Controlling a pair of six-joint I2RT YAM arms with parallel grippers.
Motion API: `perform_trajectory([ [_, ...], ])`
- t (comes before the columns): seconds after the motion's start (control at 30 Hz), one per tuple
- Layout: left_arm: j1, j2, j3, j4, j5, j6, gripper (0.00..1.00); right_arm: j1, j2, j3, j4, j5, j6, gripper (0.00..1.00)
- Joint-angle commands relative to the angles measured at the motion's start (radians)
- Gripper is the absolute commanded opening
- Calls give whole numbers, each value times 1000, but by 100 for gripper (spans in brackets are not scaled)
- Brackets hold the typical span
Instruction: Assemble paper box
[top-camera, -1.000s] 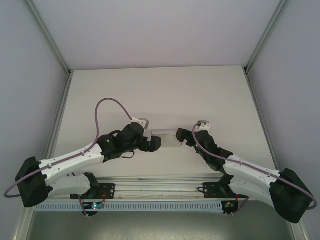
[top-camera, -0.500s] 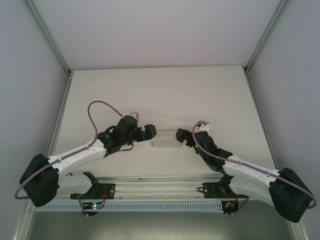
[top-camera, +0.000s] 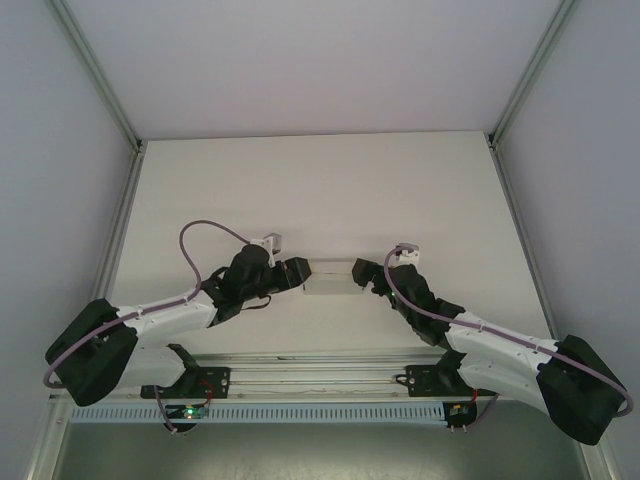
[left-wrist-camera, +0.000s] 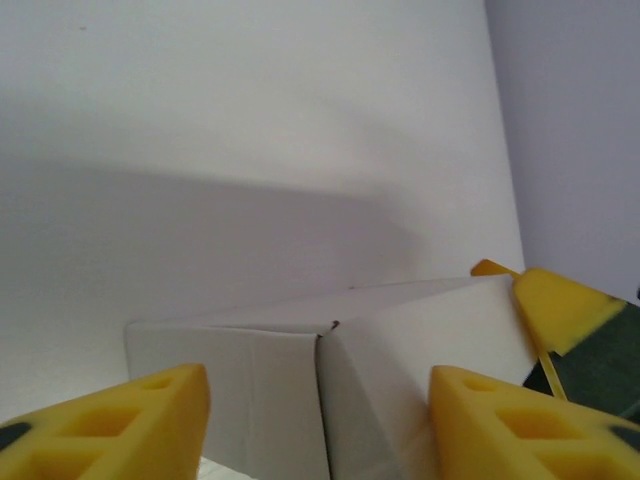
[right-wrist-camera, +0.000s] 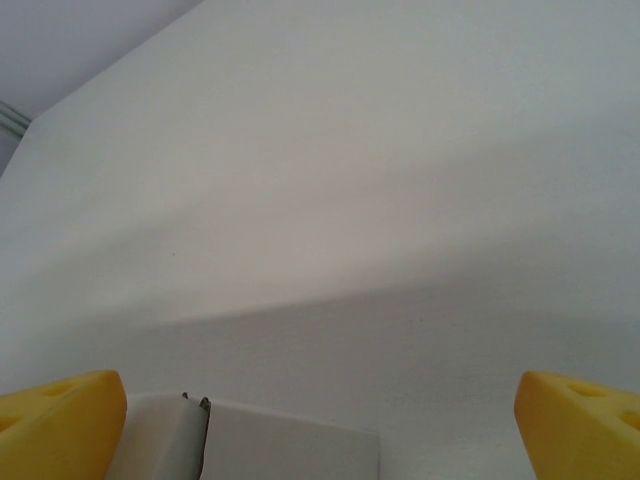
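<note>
Seemingly mid-assembly: small rectangular white card box (top-camera: 330, 281) lay on the white table (top-camera: 320, 190) between the arms. Left gripper (top-camera: 298, 272) sat half-spread astride one end, contact unclear; right gripper (top-camera: 364, 272) gaped wide. Next called for a steady squeeze there.

White table (top-camera: 320, 190), one item
Small white paper box (top-camera: 330, 278) lies flat toward the near side, centred left to right
</note>
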Motion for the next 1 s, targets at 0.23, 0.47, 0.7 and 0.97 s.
perform_trajectory([
  [0.23, 14, 46, -104, 10, -43, -13, 31, -11, 84, -90, -178, -37, -73, 64],
  [0.47, 15, 123, -122, 63, -8, 11, 11, -14, 104, -99, -142, -69, -73, 46],
  [0.7, 4, 216, -129, 101, -3, 88, 0, -14, 121, -138, -72, -81, -104, 35],
  [0.97, -69, 284, -78, 11, -114, 286, 0, -3, 154, -194, 130, -97, -161, 23],
])
